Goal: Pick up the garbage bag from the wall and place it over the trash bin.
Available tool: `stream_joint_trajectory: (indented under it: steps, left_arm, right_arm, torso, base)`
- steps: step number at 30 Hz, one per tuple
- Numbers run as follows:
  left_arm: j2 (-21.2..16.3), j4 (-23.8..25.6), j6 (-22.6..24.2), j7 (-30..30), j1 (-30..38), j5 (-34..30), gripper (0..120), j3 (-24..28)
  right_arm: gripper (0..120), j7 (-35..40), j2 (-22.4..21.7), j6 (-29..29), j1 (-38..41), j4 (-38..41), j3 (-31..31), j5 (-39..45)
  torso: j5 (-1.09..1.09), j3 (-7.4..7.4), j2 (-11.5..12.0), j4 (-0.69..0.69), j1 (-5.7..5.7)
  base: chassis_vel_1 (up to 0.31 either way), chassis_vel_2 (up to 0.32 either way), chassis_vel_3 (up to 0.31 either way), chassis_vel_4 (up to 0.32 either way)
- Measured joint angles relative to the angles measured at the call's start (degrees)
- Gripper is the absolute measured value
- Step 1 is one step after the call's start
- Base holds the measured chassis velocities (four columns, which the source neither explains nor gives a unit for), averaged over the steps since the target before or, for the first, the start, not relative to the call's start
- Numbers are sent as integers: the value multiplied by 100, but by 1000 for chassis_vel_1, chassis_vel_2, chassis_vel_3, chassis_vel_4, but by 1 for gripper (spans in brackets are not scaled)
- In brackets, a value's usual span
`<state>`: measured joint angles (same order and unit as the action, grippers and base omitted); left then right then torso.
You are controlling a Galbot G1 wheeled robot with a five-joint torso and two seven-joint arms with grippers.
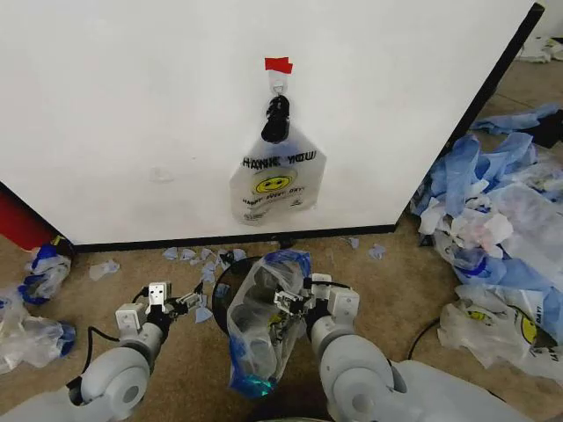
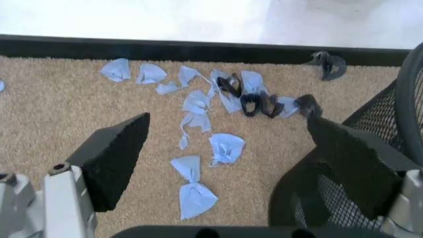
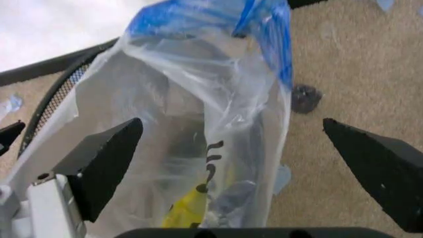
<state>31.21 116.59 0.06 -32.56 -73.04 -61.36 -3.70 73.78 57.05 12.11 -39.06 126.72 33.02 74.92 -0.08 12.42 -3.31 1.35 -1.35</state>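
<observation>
garbage bag [image 1: 259,325]: off the wall [image 1: 132,105] already, draped over the trash bin [image 1: 222,290], blue handles bunched at the top on the wall side, see-through body running down toward the robot. Long axis roughly wall-to-robot.

trash bin: black mesh, mostly hidden under the plastic; rim peeks out on the bag's left side in the head view, mesh also visible in the left wrist view [image 2: 370,148].

right claw [image 1: 295,303]: spread wide, hovering over the bag's right flank near the top, pinching nothing. Right wrist view puts the bag [image 3: 198,129] between and just ahead of the two pads [image 3: 106,158], slightly toward one of them.

left claw [image 1: 176,303]: also spread, empty, hanging just beside the bin's left rim over the carpet [image 1: 413,264].

key relation: bag sits between the two claws, right one just above it, left one just beside the bin. Right arm clearly nearer to the plastic.

progress guess: looks close to done, maybe some tugging left to seat the bag's mouth around the rim. Can't tell if the opening actually wraps the rim.

clutter: THANK YOU bag [image 1: 274,180] hanging on the wall under red tape [image 1: 278,64], blue scraps [image 2: 198,109] on the carpet, pile of bags [image 1: 501,202] off to the right.
</observation>
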Motion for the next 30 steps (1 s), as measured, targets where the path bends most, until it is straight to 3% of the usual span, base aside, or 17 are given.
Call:
stream_joint_trajectory:
  steps: [15, 30]
  left_arm:
    - [101, -105, -91, 46, -98, 122, 94, 4]
    - [161, -164, -195, 100, -198, 278, 94, 31]
  right_arm:
    - [100, 264, 511, 115, -119, -587, 75, -159]
    - [99, 260, 616, 92, -368, -787, 125, -527]
  torso:
    - [0, 0, 0, 0, 0]
    - [1, 0, 0, 0, 0]
  base:
    - [0, 0, 0, 0]
    - [0, 0, 0, 0]
